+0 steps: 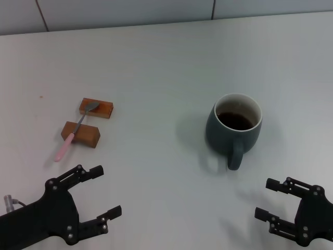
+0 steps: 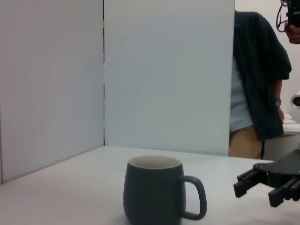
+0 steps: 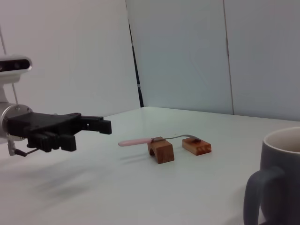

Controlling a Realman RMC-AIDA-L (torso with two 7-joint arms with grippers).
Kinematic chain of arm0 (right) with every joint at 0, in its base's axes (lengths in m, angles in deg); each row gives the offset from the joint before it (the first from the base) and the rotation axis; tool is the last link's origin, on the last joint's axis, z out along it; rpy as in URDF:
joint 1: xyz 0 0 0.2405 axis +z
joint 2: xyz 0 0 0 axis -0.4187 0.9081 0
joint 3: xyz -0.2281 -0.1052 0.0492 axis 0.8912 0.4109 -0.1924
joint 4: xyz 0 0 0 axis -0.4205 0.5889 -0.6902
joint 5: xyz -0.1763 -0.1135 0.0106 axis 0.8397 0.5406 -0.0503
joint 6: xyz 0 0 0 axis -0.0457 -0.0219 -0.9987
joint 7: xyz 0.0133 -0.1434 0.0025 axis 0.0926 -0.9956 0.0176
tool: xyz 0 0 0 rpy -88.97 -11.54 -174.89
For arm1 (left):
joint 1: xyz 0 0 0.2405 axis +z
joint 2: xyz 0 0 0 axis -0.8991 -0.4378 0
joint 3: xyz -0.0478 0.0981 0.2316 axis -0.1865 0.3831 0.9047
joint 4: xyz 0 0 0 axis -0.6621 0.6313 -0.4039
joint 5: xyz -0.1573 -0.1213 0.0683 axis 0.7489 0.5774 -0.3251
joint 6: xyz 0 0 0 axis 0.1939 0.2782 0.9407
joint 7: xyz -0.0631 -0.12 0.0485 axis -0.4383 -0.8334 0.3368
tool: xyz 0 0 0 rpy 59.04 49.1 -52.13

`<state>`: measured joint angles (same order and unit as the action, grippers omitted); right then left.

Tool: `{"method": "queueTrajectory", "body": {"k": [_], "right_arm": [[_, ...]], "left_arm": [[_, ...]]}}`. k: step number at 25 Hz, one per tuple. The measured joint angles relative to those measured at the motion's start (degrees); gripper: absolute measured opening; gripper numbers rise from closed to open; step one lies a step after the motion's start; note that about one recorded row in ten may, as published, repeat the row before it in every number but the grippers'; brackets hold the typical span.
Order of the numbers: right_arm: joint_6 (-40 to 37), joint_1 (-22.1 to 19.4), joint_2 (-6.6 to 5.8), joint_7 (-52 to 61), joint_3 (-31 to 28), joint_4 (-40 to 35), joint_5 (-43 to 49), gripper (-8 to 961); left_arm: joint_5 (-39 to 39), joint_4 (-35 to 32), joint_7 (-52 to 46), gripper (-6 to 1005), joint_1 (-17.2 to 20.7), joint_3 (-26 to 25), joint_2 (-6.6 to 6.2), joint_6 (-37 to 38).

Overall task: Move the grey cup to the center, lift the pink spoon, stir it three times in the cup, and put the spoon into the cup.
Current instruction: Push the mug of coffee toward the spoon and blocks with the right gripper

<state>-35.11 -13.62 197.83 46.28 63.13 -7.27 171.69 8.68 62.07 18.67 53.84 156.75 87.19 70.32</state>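
Black fingers of the left gripper are spread apart and hold nothing, hovering over the white tabletop near its front left corner. Just behind it, toward the left edge, two small brown wooden blocks sit one behind the other, slightly apart. The small slim spoon with the pale pink handle and silver metal bowl lies bridged across them, its bowl resting on the farther block and its pink handle sticking out past the nearer block toward the front edge. Right of the middle of the table stands the rounded dark grey-green ceramic mug, upright, with a pale inner rim, dark liquid inside and its loop handle turned toward the front edge. Near the front right corner the right gripper hangs with its black fingers parted and empty, close to the mug's handle but apart from it.
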Motion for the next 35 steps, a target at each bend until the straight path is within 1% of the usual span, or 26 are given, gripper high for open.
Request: {"method": "queueTrajectory", "body": {"k": [6, 25, 29, 30, 31, 32, 35], "right_arm": [[0.0, 0.0, 0.0, 0.0, 0.0, 0.0, 0.0, 693], [-0.4, -0.5, 0.0, -0.6, -0.3, 0.2, 0.2, 684], [-0.4, -0.8, 0.0, -0.8, -0.6, 0.2, -0.3, 583], [-0.8, -1.1, 0.0, -2.0, -1.9, 0.3, -0.5, 558], [-0.8, -1.1, 0.0, -2.0, -1.9, 0.3, -0.5, 532], [-1.1, -1.3, 0.0, -3.0, -3.0, 0.5, -0.5, 507], [-3.8, -2.2, 0.01, -7.3, -8.6, 1.5, -0.6, 364]], "left_arm": [[0.0, 0.0, 0.3, 846, 0.0, -0.2, 0.08, 0.7], [0.1, 0.0, 1.5, 846, 0.1, -0.6, 0.36, -0.2], [0.1, 0.0, 1.5, 846, 0.4, -1.8, 0.35, 0.0], [0.1, 0.0, 1.5, 846, 0.4, -2.0, 0.34, 0.1], [0.1, 0.0, 1.5, 846, 0.4, -2.0, 0.34, 0.1], [0.1, 0.0, 1.3, 846, 0.5, -2.0, 0.29, 0.2], [0.1, 0.0, 1.2, 846, 0.5, -2.0, 0.28, 0.3]]}}
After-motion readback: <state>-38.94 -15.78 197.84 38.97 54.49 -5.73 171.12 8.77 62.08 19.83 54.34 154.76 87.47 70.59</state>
